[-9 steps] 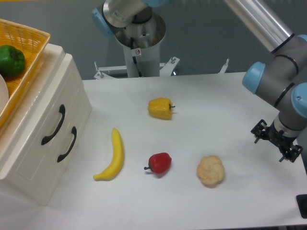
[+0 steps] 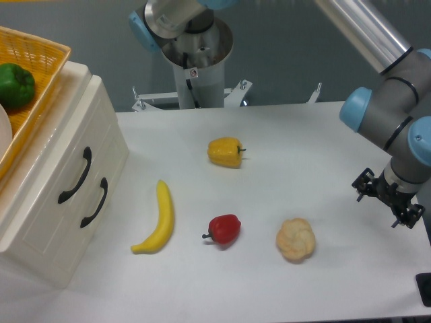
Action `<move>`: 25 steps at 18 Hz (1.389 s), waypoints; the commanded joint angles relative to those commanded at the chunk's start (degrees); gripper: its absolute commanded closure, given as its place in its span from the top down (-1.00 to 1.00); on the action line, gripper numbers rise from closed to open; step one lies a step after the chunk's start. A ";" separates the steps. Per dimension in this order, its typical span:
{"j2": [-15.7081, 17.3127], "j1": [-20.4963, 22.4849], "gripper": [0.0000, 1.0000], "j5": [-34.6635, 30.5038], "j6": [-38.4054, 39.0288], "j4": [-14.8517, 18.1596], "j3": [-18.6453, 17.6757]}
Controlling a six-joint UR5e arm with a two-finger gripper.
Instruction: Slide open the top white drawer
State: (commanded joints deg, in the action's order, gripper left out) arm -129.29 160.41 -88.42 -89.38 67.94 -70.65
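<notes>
Hand (image 2: 388, 200): black two-finger unit at far right edge of the white worktop (image 2: 323, 141), well away from the cream-white two-drawer cabinet (image 2: 60, 202). Jaw state: wide open. Holds nothing visible.

Change vs 0.5 s ago: basically none. Arm and hand in same spot, no approach begun, so task not started.

Between hand and cabinet, going toward cabinet: pale tan bread roll (image 2: 295, 239), red bell pepper (image 2: 225, 229), yellow bell pepper (image 2: 225, 151), yellow banana (image 2: 159, 218) nearest cabinet.

Top white drawer (image 2: 50, 176): upper of two, looks fully closed, curved black handle (image 2: 75, 175) untouched. Orange woven basket (image 2: 30, 94) w/ green pepper (image 2: 15, 84) sits on cabinet top.

Est.: long traverse across worktop needed before handle grab.
</notes>
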 joint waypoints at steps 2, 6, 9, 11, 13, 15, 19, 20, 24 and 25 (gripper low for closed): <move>0.62 -0.88 1.00 -0.70 1.13 -0.18 -1.15; 4.04 -1.94 1.00 -2.29 4.39 -0.35 -5.01; 7.82 -3.25 1.00 -2.02 9.29 -0.27 -8.09; 9.93 -4.83 1.00 -2.37 11.94 -0.09 -9.59; 12.39 -6.50 1.00 -2.72 14.57 0.26 -11.26; 13.89 -8.61 1.00 -2.81 18.78 0.44 -12.31; 15.56 -11.86 1.00 -2.81 26.00 2.28 -12.49; 16.09 -12.48 1.00 -2.73 27.93 2.63 -12.49; 18.46 -14.85 1.00 -2.29 36.63 5.88 -12.41; 18.99 -15.55 1.00 -2.37 38.74 6.67 -12.41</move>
State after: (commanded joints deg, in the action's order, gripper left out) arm -110.31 144.85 -90.79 -50.65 74.61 -83.06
